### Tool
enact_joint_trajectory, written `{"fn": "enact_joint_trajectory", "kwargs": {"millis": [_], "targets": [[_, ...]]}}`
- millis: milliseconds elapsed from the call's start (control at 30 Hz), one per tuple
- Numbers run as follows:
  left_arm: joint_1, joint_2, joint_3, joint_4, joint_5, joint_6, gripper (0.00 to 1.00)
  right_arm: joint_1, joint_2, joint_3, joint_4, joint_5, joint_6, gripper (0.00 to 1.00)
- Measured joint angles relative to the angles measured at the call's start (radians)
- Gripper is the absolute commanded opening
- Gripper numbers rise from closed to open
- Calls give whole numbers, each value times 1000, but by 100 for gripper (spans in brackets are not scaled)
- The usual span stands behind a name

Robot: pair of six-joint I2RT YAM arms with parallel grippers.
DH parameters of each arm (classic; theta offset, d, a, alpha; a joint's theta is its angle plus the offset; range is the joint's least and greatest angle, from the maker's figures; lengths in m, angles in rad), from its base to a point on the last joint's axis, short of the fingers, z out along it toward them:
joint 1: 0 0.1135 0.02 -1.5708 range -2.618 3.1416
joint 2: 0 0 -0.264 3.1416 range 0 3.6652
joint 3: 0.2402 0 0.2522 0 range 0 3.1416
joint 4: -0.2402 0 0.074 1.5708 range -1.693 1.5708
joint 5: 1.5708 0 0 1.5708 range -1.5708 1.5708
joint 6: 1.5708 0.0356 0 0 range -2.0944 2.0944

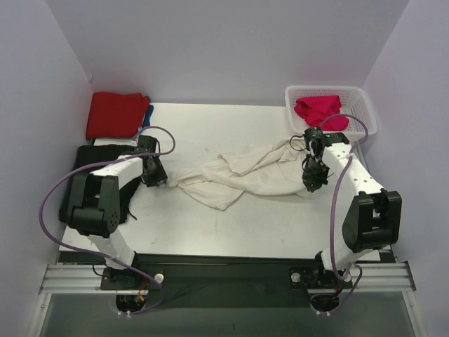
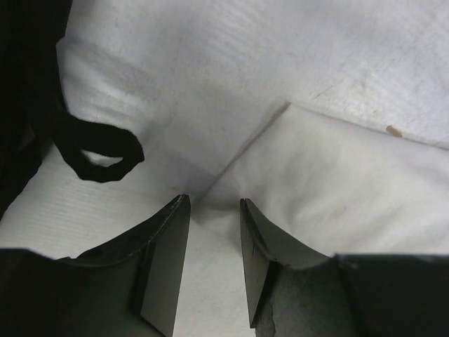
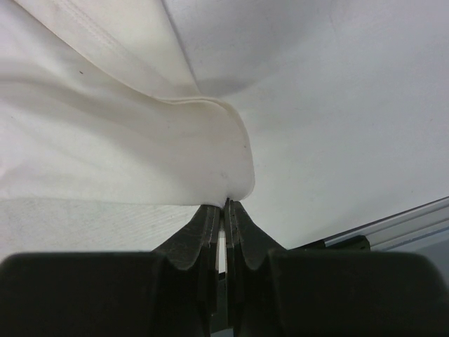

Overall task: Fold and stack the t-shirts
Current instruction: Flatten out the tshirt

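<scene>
Cream t-shirt [image 1: 238, 172] runs crosswise — right gripper [image 1: 311, 185] pinches its right hem, left gripper [image 1: 156, 180] stands parted at the opposite corner.

**Bare strips front and back, cloth across the middle**

The cream shirt [image 1: 238, 172] sprawls across the middle of the tabletop [image 1: 231, 228], reaching from the left hand [image 1: 156, 179] to the right hand [image 1: 312, 184]; any low pass there meets cloth. A wide bare strip runs in front of it, and another behind it up to the back wall [image 1: 224, 49]. The red shirt [image 1: 116, 114] fills the back left corner. The basket [image 1: 365, 109] with the pink shirt [image 1: 321, 111] fills the back right. Black cloth [image 1: 84, 175] covers the left edge under the left arm, and its loop [image 2: 105, 151] lies just left of the parted left fingers [image 2: 168, 260].
</scene>
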Motion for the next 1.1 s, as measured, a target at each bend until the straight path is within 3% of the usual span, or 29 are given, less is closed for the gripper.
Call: {"fn": "enact_joint_trajectory", "kwargs": {"millis": [467,1100], "targets": [[-35,72,93,-45,-53,2,45,1,0,-16,6,-2,1,0],[-59,73,101,-142,-96,23,45,1,0,-24,14,-3,4,0]]}}
